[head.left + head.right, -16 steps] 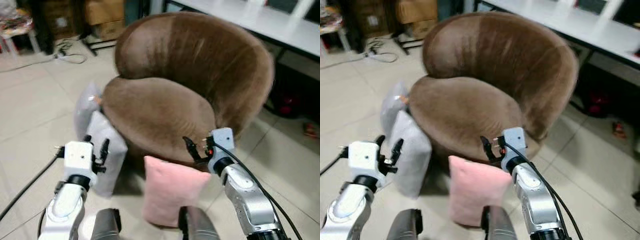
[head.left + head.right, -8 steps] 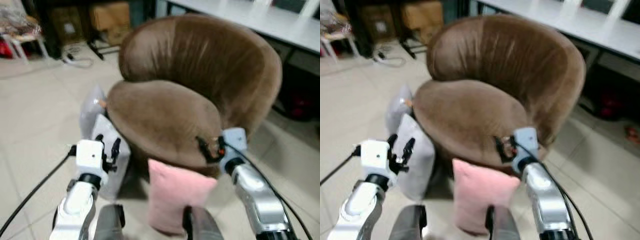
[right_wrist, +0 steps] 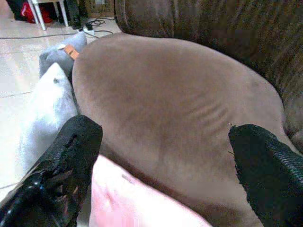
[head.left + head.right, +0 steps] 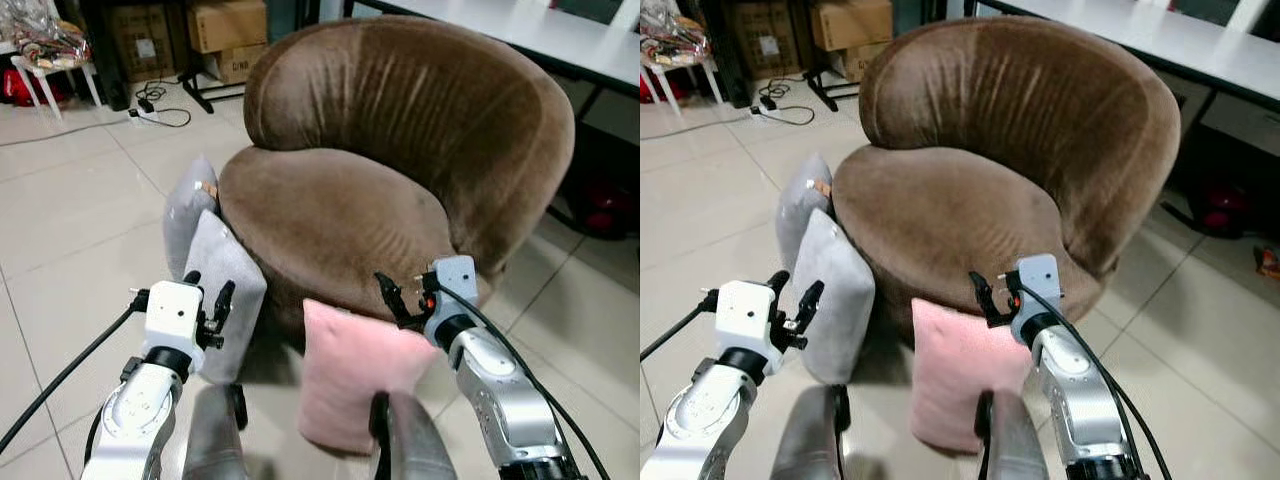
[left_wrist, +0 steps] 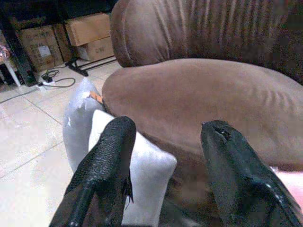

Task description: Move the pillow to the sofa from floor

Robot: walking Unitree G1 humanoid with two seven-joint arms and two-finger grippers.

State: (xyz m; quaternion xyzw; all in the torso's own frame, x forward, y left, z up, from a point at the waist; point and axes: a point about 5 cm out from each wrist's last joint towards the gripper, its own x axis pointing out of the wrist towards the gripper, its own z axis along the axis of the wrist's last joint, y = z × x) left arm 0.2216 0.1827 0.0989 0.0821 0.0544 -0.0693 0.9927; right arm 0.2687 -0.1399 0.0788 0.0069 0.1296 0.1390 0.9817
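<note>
The pink pillow (image 4: 352,375) stands upright on the tiled floor (image 4: 70,230), leaning against the front edge of the brown sofa (image 4: 340,215), its long axis running up and down. It lies just below and between both grippers, nearer the right gripper (image 4: 398,300), which hovers at the pillow's upper right corner with fingers (image 3: 66,156) spread wide. The left gripper (image 4: 205,295), also spread, sits in front of two grey pillows (image 4: 215,275) propped against the sofa's left side, well off from the pink one. The next reach likely calls for the right arm dropping down and inward onto the pillow's top edge.
</note>
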